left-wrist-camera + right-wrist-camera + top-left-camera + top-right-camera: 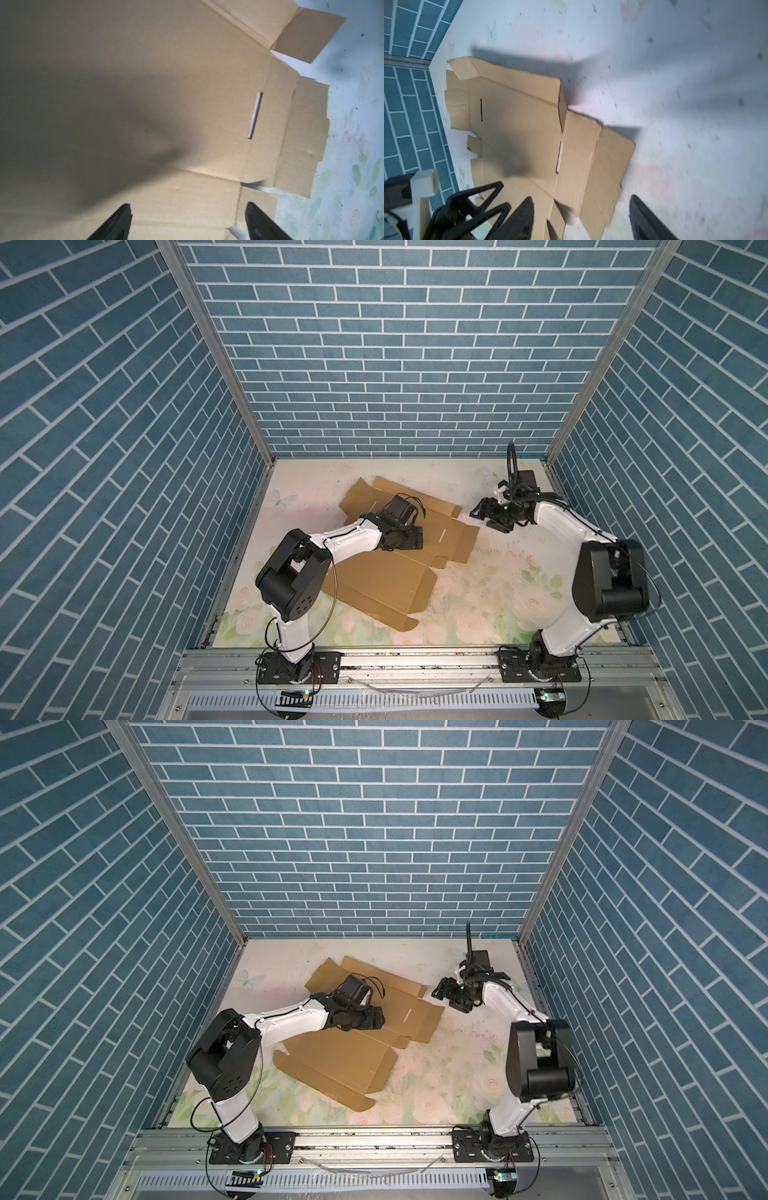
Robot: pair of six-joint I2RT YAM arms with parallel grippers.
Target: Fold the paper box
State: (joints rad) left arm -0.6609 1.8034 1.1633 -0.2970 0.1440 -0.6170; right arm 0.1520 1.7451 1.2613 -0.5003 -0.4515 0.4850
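Top views: floral table [478,601] inside blue-brick walls [395,364]; paper box [374,585] unfolded; both jaws apart.

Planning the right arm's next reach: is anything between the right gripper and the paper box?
Nothing visible. The right gripper hangs open just off the paper box, at its right flap, with only table between them. The left gripper is over the cardboard's middle, outside that path.

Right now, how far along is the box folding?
Barely started. Done: nothing locked; the paper box lies nearly flat on the table, only a corner flap lifted. In hand: nothing; the left gripper is open over the cardboard, the right gripper open beside it. To do: raise the walls, tuck the tabs, close the lid.
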